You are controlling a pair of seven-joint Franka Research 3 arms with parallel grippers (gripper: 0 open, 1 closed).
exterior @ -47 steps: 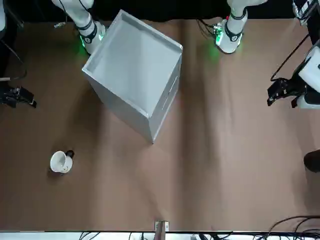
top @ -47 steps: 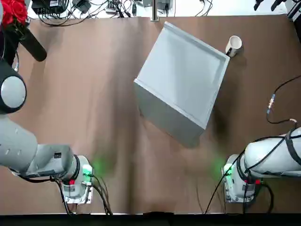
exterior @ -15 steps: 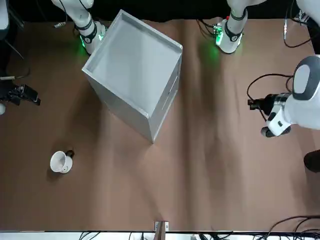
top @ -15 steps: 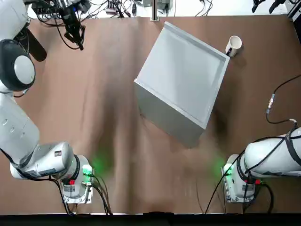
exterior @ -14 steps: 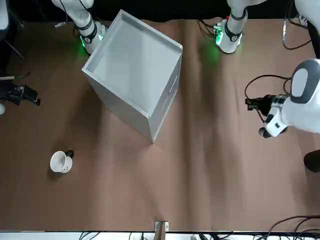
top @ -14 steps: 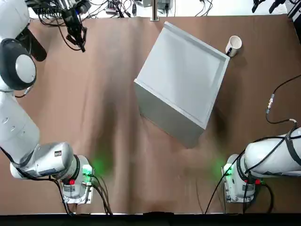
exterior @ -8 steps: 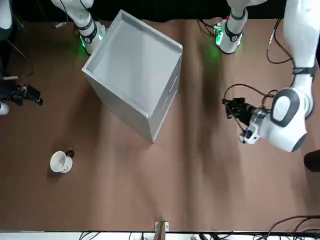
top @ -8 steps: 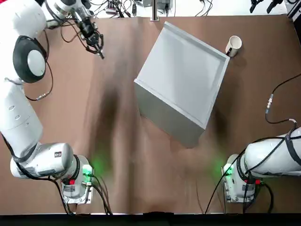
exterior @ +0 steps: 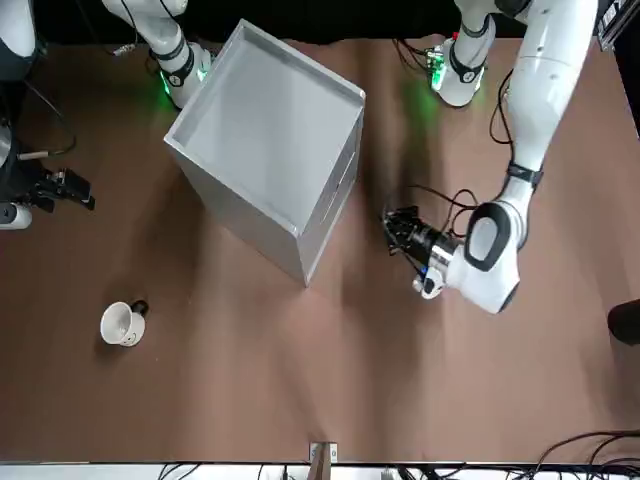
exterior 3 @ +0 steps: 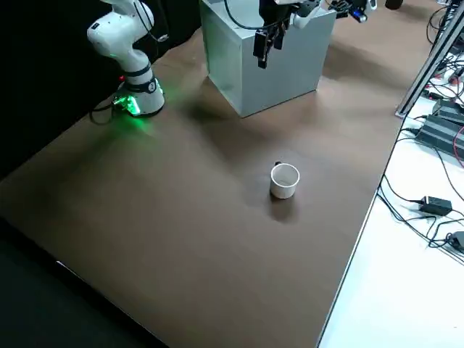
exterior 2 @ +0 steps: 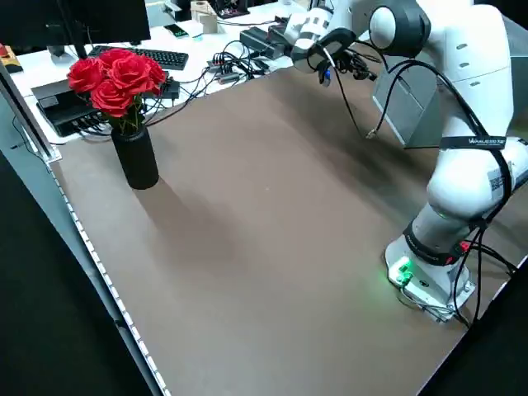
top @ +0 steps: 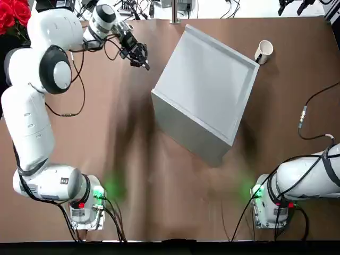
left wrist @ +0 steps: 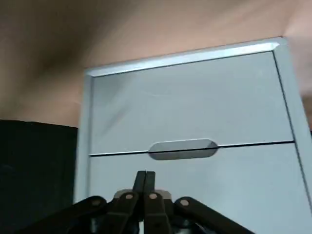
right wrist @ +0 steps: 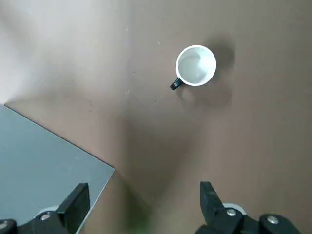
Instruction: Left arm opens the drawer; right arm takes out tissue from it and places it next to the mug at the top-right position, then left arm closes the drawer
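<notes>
The grey cabinet [top: 207,85] stands skewed mid-table, and its drawer [left wrist: 187,109] sits flush, with an oval handle [left wrist: 183,148] at the seam. My left gripper [left wrist: 145,179] faces that front a short way off, fingers pressed together and holding nothing; from across the table the left gripper [exterior: 400,228] hovers low beside the cabinet's drawer face [exterior: 338,195]. The white mug [top: 264,50] stands by the cabinet's far right corner. My right gripper [right wrist: 143,190] hangs open high above the mug [right wrist: 196,66]. The tissue is hidden.
A black vase of red roses [exterior 2: 136,157] stands at the table's far left corner. Cables and devices line the far edge [top: 133,8]. A loose cable [top: 305,114] hangs from my right arm. Brown tabletop [top: 106,159] spreads left of the cabinet.
My left arm has swung its gripper from the table's left side across to the cabinet's drawer face. The right gripper has barely shifted; cabinet and mug stay put.
</notes>
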